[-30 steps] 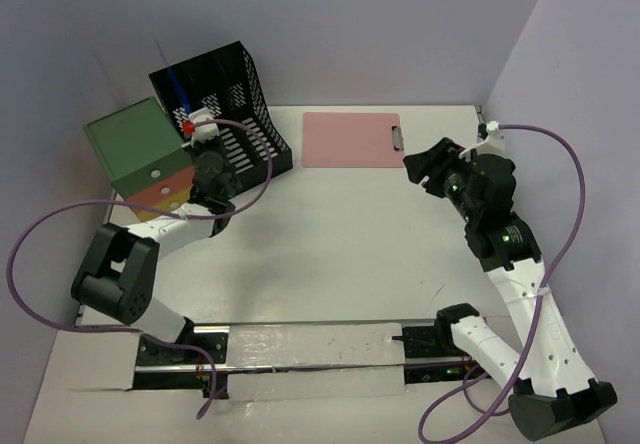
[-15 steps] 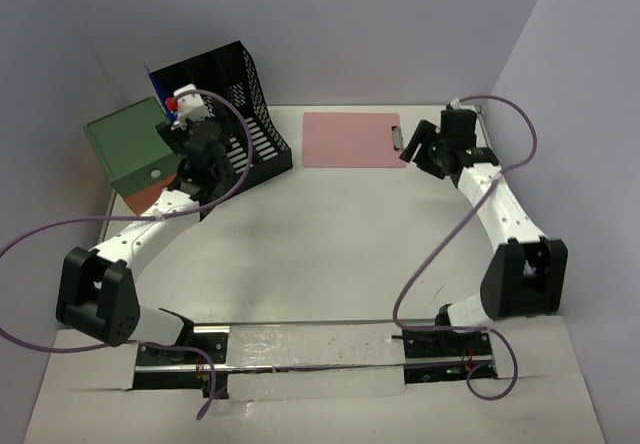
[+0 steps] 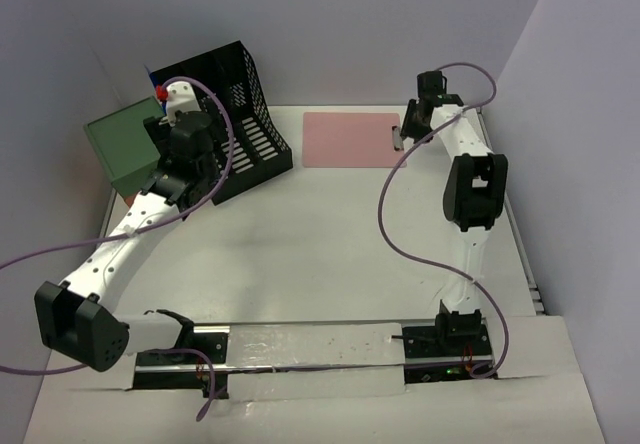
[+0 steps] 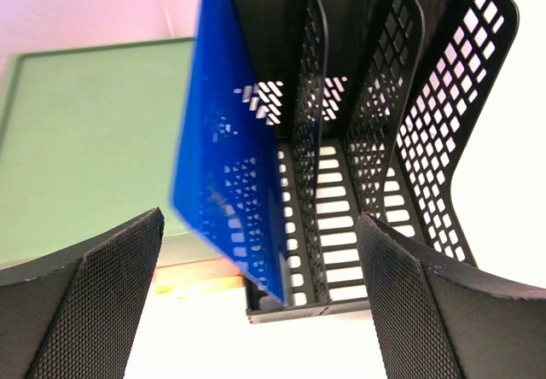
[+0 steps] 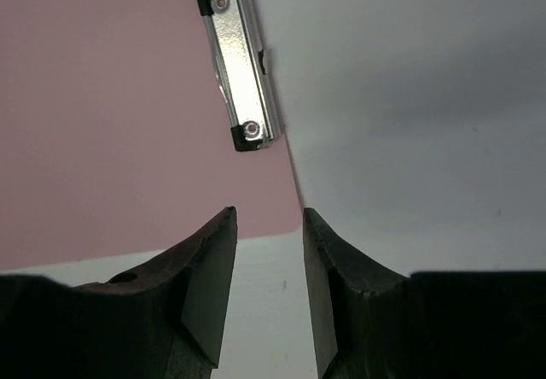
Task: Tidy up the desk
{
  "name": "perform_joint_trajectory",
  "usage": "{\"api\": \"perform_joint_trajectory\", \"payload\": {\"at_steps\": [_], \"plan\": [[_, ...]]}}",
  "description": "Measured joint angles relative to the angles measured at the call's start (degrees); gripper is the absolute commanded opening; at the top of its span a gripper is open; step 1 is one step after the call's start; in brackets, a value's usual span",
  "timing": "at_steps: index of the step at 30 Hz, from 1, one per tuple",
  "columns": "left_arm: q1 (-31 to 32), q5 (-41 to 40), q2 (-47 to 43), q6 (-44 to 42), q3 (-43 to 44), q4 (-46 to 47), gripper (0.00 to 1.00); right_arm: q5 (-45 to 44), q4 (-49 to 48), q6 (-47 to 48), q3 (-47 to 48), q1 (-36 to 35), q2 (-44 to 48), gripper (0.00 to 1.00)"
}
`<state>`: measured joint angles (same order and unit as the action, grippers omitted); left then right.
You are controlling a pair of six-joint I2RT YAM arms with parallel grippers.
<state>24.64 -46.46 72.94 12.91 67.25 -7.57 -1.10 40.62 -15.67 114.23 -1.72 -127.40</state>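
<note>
The white desk surface (image 3: 330, 234) runs from the arm bases to the walls. The left gripper (image 4: 260, 221), jaws wide apart, faces one three-slot black mesh file organizer (image 4: 384, 140) holding one blue folder (image 4: 226, 166), beside one green box (image 4: 85, 140). The right gripper (image 5: 268, 217), jaws narrowly parted, hangs over one pink clipboard (image 5: 111, 97).

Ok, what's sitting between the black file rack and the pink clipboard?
Nothing: the top view shows only bare white desk between the file rack and the clipboard.

Shiny metal clip (image 5: 238, 63) on matt pink clipboard (image 5: 111, 123); black perforated plastic rack (image 4: 375, 140); glossy blue folder (image 4: 226, 166); smooth matt surface (image 5: 409, 97).
</note>
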Motion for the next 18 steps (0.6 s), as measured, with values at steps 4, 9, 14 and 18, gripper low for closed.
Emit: {"api": "perform_joint_trajectory", "payload": {"at_steps": [4,9,14,18], "plan": [[0.0,0.0,-1.2,0.0,1.6,-3.1,0.99,0.1,2.7,2.6,7.4,0.0,-7.2,0.44],[0.0,0.0,-1.3,0.4,1.8,-6.3,0.99,0.0,3.3,6.0,10.4,-0.6,-9.8,0.43],[0.0,0.0,-1.3,0.9,1.8,-8.1,0.99,-3.7,2.5,9.9,10.5,-2.6,-9.9,0.43],[0.0,-0.1,-1.3,0.9,1.8,-8.6,0.99,-5.5,1.5,13.2,11.2,-5.3,-10.5,0.44]]}}
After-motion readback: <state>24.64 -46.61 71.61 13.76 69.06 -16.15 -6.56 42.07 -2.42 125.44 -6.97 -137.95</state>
